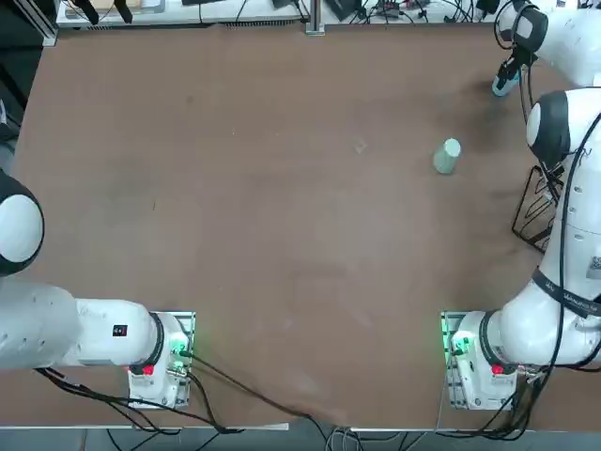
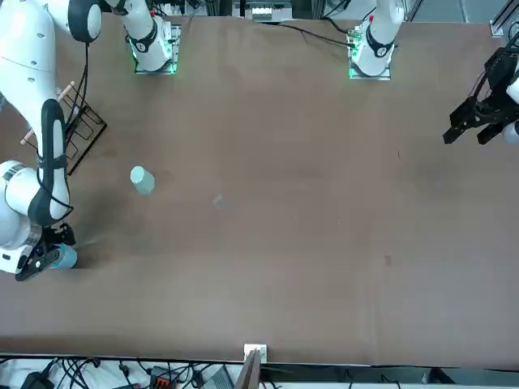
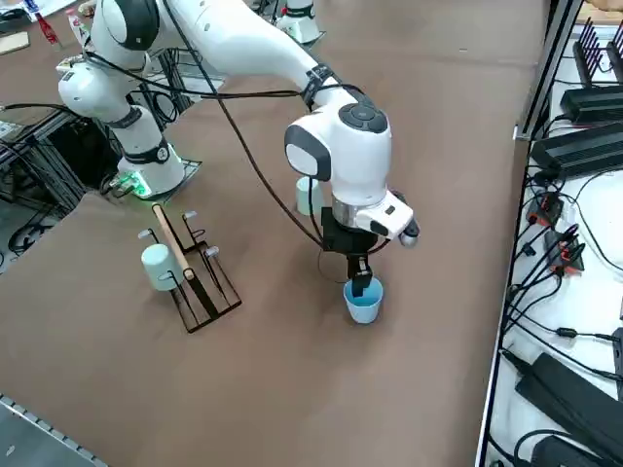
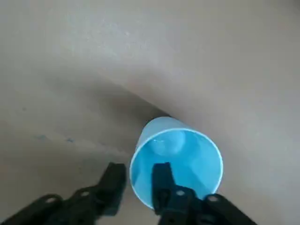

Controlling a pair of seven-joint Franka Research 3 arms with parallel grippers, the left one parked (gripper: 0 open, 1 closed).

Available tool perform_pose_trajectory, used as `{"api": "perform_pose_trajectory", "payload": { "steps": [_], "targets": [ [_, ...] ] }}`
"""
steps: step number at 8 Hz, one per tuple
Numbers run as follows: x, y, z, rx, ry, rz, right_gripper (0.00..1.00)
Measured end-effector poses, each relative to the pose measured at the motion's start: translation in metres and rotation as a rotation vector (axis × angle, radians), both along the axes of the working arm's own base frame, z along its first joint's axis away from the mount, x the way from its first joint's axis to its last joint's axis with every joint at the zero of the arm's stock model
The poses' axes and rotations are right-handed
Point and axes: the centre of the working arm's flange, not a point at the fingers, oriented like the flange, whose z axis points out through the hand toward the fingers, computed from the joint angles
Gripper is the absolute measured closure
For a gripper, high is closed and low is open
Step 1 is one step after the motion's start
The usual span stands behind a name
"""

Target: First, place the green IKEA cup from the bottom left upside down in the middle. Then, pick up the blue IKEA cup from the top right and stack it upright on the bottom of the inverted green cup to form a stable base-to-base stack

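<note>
A wide, matte brown tabletop [image 1: 282, 225] fills the scene, evenly lit, with a few faint scuffs. On its right side stands a black wire rack with a wooden rod [image 3: 191, 274]. Along the far edge run bundles of black cables [image 1: 394, 11], and more cables with red connectors [image 3: 550, 258] lie on the pale floor beyond the table's far end. Black ribbed boxes [image 3: 584, 136] sit there too.

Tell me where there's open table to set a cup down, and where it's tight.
Free: the table is bare across its middle and left, from the green IKEA cup over to the parked arm's side. Crowded: the far right corner, where the right gripper straddles the rim of the blue IKEA cup, and the right edge beside the wire rack.
</note>
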Motion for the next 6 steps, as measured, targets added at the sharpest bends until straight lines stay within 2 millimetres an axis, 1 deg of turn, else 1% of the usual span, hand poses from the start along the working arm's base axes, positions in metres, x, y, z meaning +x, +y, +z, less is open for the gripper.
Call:
{"api": "perform_pose_trajectory", "payload": {
  "steps": [1, 2, 3, 4, 5, 6],
  "targets": [
    [0.0, 0.0, 0.0, 0.001, 0.0, 0.008, 0.9],
    [0.0, 0.0, 0.0, 0.001, 0.0, 0.021, 0.93],
    [0.001, 0.001, 0.002, 0.001, -0.001, 0.031, 0.98],
    [0.002, 0.004, 0.005, 0.005, -0.002, 0.037, 0.98],
    [0.002, 0.009, 0.017, 0.018, 0.008, 0.039, 0.98],
    [-0.001, 0.017, 0.038, 0.044, 0.032, 0.039, 0.98]
  ]
}}
